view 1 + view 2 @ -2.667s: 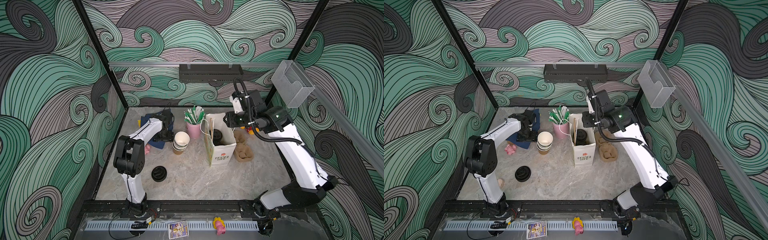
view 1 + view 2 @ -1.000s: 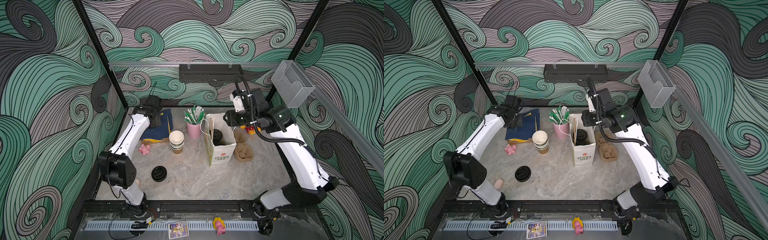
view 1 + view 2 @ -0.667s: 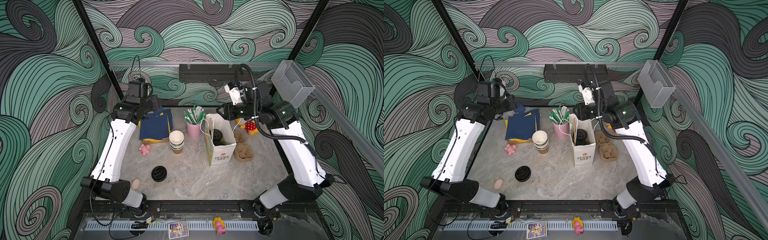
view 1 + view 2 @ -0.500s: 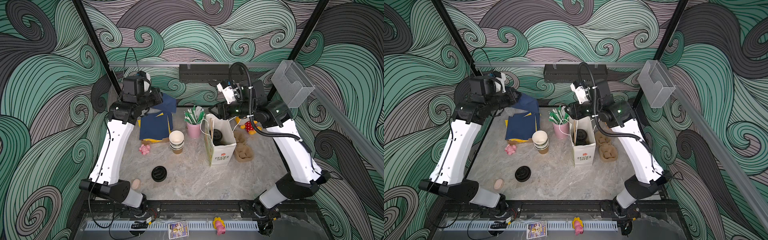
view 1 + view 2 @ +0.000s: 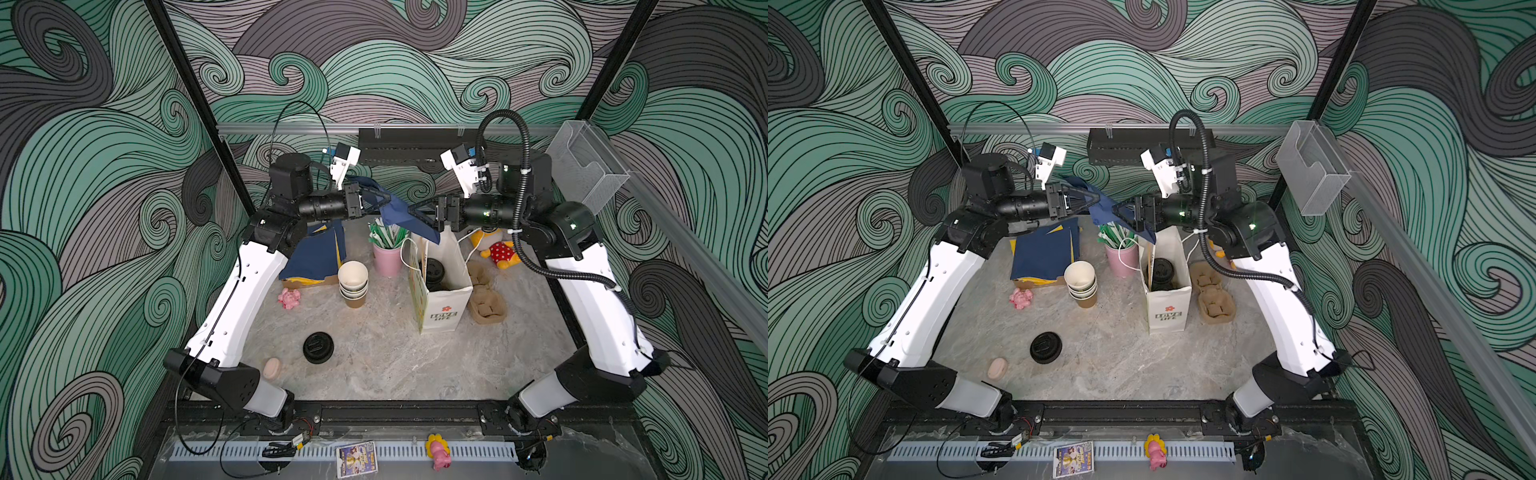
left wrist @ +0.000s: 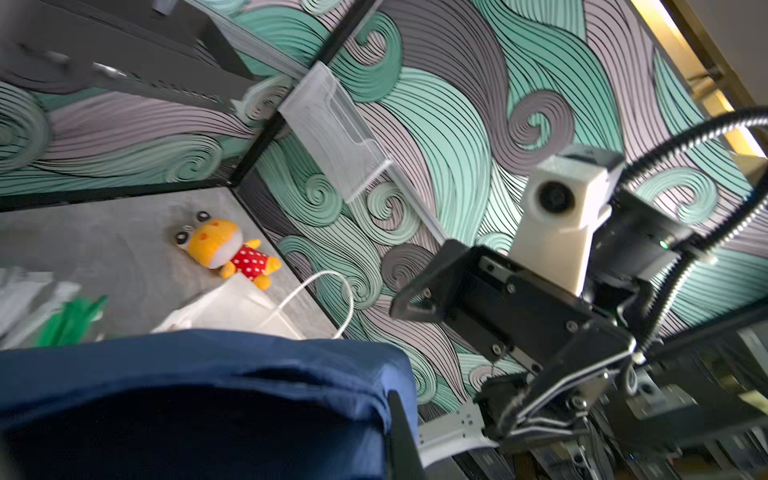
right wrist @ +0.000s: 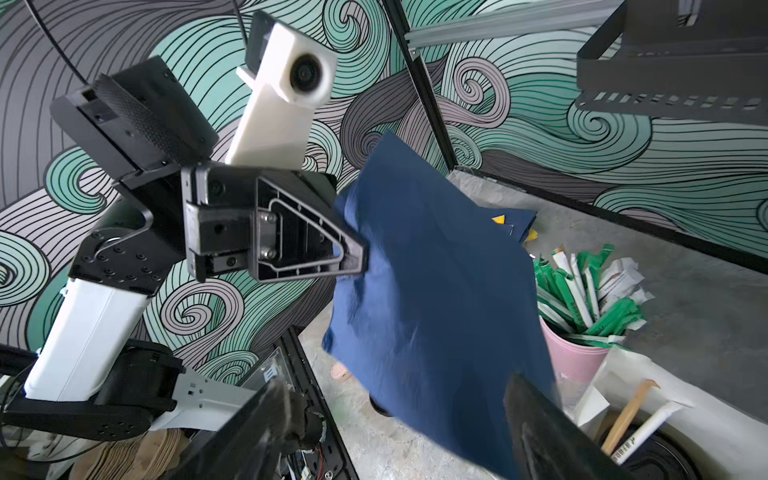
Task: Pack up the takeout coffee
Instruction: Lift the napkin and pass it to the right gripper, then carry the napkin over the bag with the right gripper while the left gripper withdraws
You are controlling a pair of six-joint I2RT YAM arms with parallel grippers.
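The takeout coffee shows as a black-lidded cup [image 5: 434, 270] [image 5: 1162, 270] [image 7: 648, 453] standing inside the white paper bag [image 5: 442, 309] [image 5: 1167, 309]. High above the table my left gripper [image 5: 384, 199] [image 5: 1096, 199] [image 6: 386, 415] [image 7: 353, 253] is shut on the edge of a dark blue napkin [image 5: 401, 212] [image 5: 1106, 208] [image 6: 208, 395] [image 7: 436, 291], which hangs down over the bag. Facing it, my right gripper [image 5: 415, 210] [image 5: 1119, 210] [image 7: 399, 415] stands wide open. The napkin's lower edge hangs between its fingers, which do not press on it.
A stack of open cream cups [image 5: 353, 282] and a loose black lid [image 5: 318, 347] sit left of the bag. A pink cup of straws [image 5: 387, 259], the blue napkin pile [image 5: 320, 253], cardboard carriers [image 5: 486, 299] and a plush toy [image 5: 496, 249] lie around it.
My left arm lifted a napkin off the pile and swung it up toward the middle. My right gripper rose from the bag, turned toward the napkin and opened wide.
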